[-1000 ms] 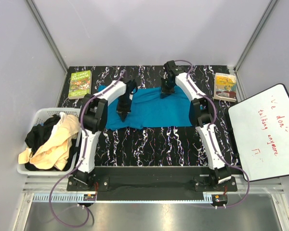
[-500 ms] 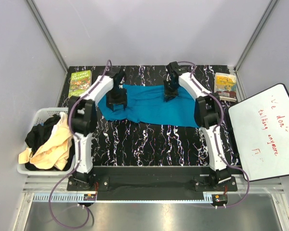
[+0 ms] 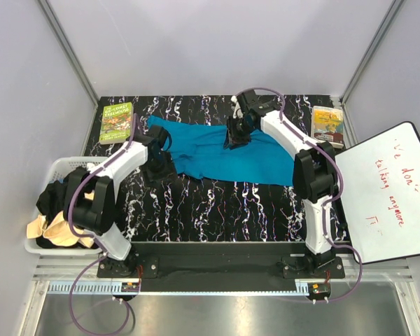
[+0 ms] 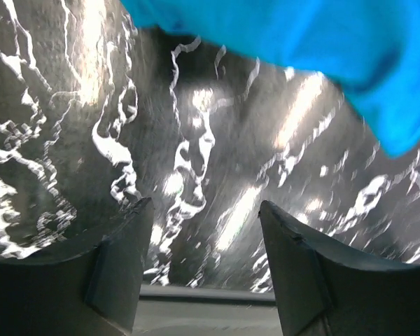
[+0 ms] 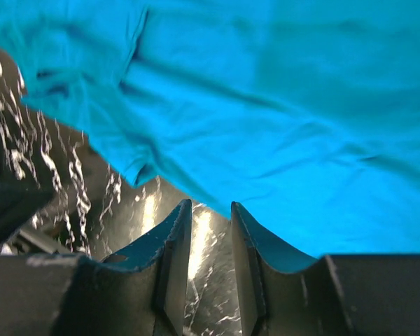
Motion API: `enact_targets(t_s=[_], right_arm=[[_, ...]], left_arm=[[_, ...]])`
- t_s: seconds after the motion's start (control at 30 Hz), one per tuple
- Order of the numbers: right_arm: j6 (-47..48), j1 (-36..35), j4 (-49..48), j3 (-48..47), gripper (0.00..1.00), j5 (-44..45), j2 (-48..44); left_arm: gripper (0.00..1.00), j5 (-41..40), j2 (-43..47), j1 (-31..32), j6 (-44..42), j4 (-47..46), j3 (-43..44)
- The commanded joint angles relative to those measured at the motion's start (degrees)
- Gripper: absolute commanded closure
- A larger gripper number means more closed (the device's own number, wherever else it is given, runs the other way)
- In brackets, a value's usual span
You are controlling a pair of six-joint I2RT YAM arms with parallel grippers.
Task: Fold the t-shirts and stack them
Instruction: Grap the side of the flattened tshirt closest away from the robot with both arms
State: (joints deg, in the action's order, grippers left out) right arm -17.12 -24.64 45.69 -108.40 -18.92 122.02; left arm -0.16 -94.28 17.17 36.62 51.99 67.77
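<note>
Left fingers parted over table, teal t-shirt edge beyond

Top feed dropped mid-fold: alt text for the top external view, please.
A teal shirt lies spread on the table, the left gripper by its left edge, the right gripper over its far side. A basket at left holds a black shirt and cream shirts; a green book and a yellow book sit at the far corners, a whiteboard at right.
</note>
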Motion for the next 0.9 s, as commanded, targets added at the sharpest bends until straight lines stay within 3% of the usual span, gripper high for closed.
enact_targets(t_s=[0.0, 0.4, 0.43, 0.5, 0.53, 0.57, 0.87], right_arm=[[-1.1, -1.4, -2.3, 0.7, 0.62, -2.1, -2.0], [1.2, -1.5, -2.2, 6.5, 0.57, 1.2, -8.7], [1.1, -1.5, -2.1, 7.0, 0.57, 1.4, -8.9], [0.8, -1.4, -2.1, 7.0, 0.56, 1.3, -8.7], [0.7, -1.4, -2.0, 6.8, 0.56, 0.9, -8.7], [0.6, -1.4, -2.1, 6.8, 0.56, 0.6, -8.6], [1.7, -1.4, -1.2, 5.5, 0.55, -3.8, -7.6]], left_arm=[[0.34, -2.7, -2.9, -1.6, 7.6, -8.4, 1.5], [0.35, -5.5, -16.2, -3.5, 10.1, -10.1, 9.7], [0.42, -5.5, -16.9, -3.5, 10.0, -10.1, 10.3], [0.65, -6.1, -18.8, -3.5, 9.2, -10.3, 11.9], [0.94, -6.3, -19.3, -3.5, 8.6, -10.2, 12.6], [1.00, -6.3, -19.9, -3.6, 8.3, -10.1, 14.0], [1.00, -2.0, -12.2, -4.0, 4.1, -4.9, 18.4]])
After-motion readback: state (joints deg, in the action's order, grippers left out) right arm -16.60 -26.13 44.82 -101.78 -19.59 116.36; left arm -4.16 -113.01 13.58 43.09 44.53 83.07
